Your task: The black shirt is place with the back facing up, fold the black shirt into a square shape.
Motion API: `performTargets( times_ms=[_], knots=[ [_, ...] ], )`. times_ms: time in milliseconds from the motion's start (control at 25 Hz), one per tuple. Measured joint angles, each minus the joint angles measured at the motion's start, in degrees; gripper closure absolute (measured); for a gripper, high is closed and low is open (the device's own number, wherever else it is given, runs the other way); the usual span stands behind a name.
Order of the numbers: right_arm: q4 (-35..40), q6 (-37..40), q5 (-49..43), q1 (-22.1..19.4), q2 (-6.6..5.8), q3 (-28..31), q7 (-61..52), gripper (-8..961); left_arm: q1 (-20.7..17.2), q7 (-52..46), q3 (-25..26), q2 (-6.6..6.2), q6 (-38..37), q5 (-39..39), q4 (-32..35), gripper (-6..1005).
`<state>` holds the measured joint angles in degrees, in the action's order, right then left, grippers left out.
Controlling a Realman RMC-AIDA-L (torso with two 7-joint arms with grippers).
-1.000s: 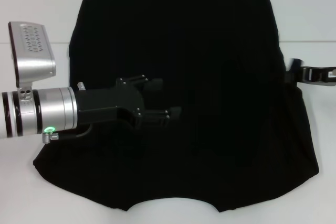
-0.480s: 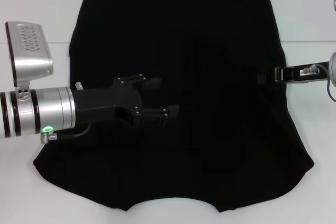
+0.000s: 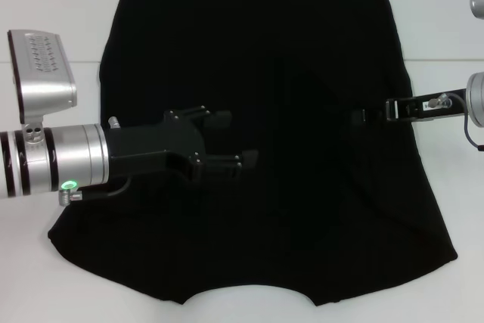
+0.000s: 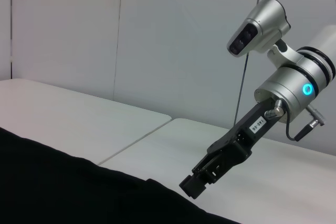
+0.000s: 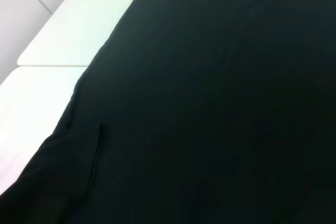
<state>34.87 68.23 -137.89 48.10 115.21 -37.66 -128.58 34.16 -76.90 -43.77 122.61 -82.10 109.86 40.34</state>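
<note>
fabric of the black shirt (image 3: 257, 58) lay spread flat across the white table (image 3: 53, 20), ready for folding. left gripper (image 3: 236, 140) hovered above it, jaws parted; right gripper (image 3: 361, 116) reached inward over its side, grip unclear.

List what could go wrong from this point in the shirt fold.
1. The right pincer reaches in over the black shirt from its right edge, and faint creases run down from there; the fabric may bunch rather than fold cleanly.
2. The left pincer is over the shirt's left half with its jaws apart; it could snag or drag the cloth.
3. Black pincers over black fabric hide whether they touch it.
</note>
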Motion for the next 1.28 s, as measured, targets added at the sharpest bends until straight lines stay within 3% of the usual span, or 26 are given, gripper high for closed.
performTargets(
  times_ms=[440,600,720,960,1280],
  knots=[
    [0.67,1.35,5.80,-1.74,-1.08,0.56,2.13,491,-0.34,-1.74,0.30,-0.05,0.01,-0.58,0.07,114],
    [0.29,4.02,10.82,-3.36,-1.08,0.65,6.88,385,-1.33,-7.66,3.02,-1.12,-1.69,-0.20,0.80,114],
    [0.12,5.34,14.78,-4.92,-0.32,0.60,11.18,300,-4.05,-11.03,6.04,-1.73,-3.88,0.23,2.65,114],
    [-0.13,4.95,18.50,-6.36,1.84,0.17,16.56,304,-10.29,-12.61,16.11,-1.19,-6.48,5.05,8.25,114],
    [-0.91,2.83,18.59,-5.60,2.18,0.13,16.68,306,-13.42,-17.41,27.01,-1.74,-10.12,13.61,11.75,113]
  ],
)
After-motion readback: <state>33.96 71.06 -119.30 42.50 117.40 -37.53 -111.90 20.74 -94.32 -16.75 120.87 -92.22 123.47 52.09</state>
